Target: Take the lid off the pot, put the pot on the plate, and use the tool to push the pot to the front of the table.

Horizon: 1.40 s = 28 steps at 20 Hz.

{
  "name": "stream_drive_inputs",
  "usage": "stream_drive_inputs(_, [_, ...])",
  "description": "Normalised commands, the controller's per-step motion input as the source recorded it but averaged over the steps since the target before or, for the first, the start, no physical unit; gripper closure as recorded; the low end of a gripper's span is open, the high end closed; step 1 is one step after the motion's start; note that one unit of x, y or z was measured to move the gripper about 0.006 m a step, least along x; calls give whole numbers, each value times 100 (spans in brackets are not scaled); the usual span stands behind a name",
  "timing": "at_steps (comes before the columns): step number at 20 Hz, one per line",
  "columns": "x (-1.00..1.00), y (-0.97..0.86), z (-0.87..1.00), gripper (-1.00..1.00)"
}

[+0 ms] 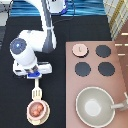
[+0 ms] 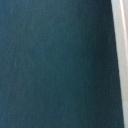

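Observation:
The pale-pink pot (image 1: pixel 36 110), its reddish-brown inside showing, sits uncovered on the cream plate (image 1: pixel 46 116) near the exterior view's bottom left. The lid (image 1: pixel 79 49) rests on the stove's top-left burner spot. My gripper (image 1: pixel 35 77) hangs over the black table (image 1: pixel 12 107) just above the pot, shut on the thin handle of the cream tool (image 1: pixel 36 93). The tool's slotted head points down toward the pot, close to the pot's upper rim; contact cannot be told. The wrist view shows only dark table and a pale strip (image 2: pixel 120 45) along one edge.
The pinkish-brown stove (image 1: pixel 120 65) fills the exterior view's right side, with three bare black burners (image 1: pixel 102 51). A large grey-beige sink (image 1: pixel 86 97) with a faucet stands at the stove's bottom. The white arm (image 1: pixel 27 47) reaches in from the top.

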Motion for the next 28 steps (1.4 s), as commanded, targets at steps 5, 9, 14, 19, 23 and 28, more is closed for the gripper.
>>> stream_drive_inputs(5, [100,9,10,100])
stream_drive_inputs(9, [58,37,26,100])
stream_drive_inputs(14, [-55,28,46,100])
stream_drive_inputs(19, [-63,22,45,100])
stream_drive_inputs(23, [-64,22,45,100])
stream_drive_inputs(28, [-63,21,39,100])
